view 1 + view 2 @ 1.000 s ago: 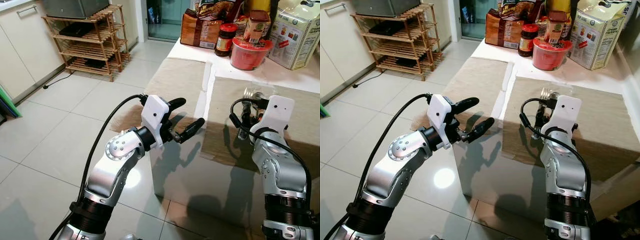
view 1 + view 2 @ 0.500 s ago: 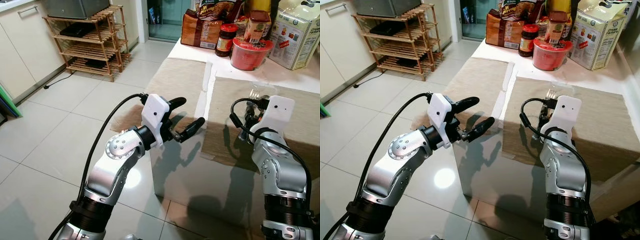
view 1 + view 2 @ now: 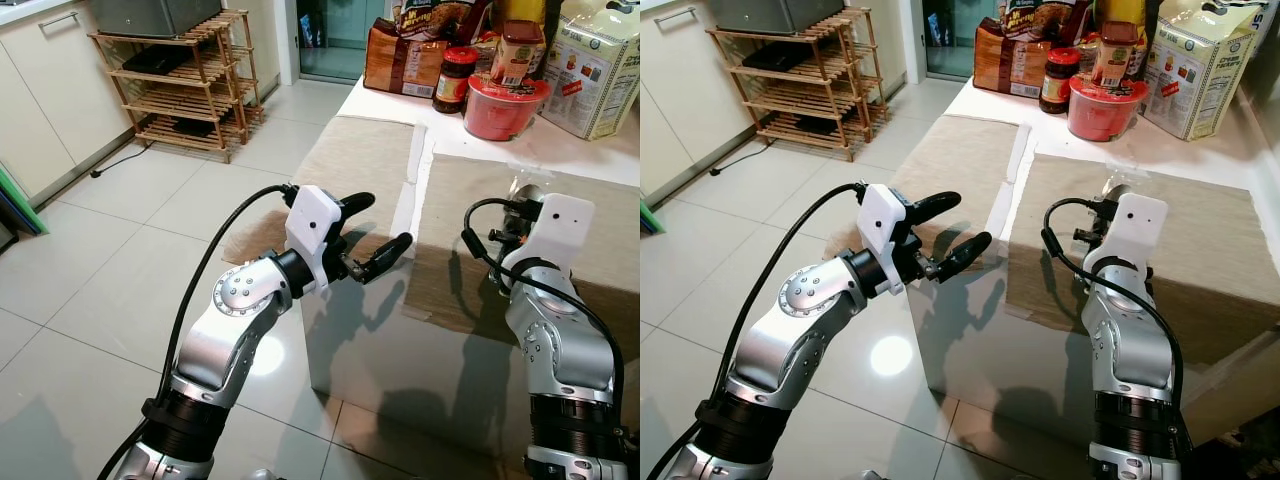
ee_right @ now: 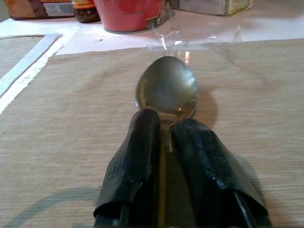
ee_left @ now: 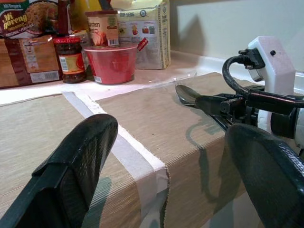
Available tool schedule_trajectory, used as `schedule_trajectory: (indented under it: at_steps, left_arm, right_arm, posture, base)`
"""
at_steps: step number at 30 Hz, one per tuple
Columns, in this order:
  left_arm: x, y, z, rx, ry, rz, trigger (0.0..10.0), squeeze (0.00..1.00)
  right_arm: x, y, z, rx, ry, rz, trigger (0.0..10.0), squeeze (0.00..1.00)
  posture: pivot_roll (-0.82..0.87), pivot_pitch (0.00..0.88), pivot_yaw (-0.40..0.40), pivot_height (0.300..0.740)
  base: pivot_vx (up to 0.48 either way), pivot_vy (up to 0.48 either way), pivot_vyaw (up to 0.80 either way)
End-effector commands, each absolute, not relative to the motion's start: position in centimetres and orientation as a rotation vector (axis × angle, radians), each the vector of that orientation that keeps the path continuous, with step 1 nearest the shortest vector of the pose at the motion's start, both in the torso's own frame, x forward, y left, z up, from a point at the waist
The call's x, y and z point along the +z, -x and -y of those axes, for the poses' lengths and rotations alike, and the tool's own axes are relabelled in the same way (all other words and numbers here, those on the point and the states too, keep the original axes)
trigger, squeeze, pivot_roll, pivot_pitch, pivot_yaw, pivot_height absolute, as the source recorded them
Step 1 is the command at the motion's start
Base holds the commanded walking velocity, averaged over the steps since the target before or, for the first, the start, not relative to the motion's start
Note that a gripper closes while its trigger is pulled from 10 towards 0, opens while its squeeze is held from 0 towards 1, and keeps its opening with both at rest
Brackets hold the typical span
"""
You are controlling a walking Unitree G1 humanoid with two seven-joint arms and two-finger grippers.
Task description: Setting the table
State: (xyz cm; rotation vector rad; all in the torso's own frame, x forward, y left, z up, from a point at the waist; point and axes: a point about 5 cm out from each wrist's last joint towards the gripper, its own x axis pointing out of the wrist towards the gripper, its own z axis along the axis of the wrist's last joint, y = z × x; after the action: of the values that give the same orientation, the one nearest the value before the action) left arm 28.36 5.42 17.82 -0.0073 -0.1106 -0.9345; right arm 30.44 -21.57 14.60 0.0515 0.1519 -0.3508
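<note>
Right tool pinches spoon; left tool spread, empty.

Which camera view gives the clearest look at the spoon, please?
The right wrist view: the spoon sits close up, its bowl facing the camera, its handle pinched by the right gripper. The left wrist view shows it small, side-on above the placemat; the eye views show just a glint.

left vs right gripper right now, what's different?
Left gripper: fingers spread wide, nothing between them, held over the table's left edge by the left placemat. Right gripper: fingers closed on a spoon, bowl pointing forward, above the right placemat. Both have two black fingers on white wrist housings.
</note>
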Motion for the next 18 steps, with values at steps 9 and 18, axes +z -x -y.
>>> schedule_trajectory:
  at_steps: [9, 18]
  left_arm:
    - [17.8, -28.6, -5.3, -0.934, 0.009, 0.1, 10.0, 0.0]
    - [17.8, -28.6, -5.2, -0.935, 0.009, 0.101, 10.0, 0.0]
  right_arm:
    - [15.5, -30.1, 22.6, -0.402, -0.035, -0.071, 0.0, 0.0]
    - [17.1, -30.3, 22.8, -0.406, -0.011, 0.027, 0.0, 0.0]
  posture:
    - [-0.02, 0.0, 0.077, 0.74]
    - [-0.02, 0.0, 0.075, 0.74]
  base:
    - [0.0, 0.0, 0.0]
    - [0.0, 0.0, 0.0]
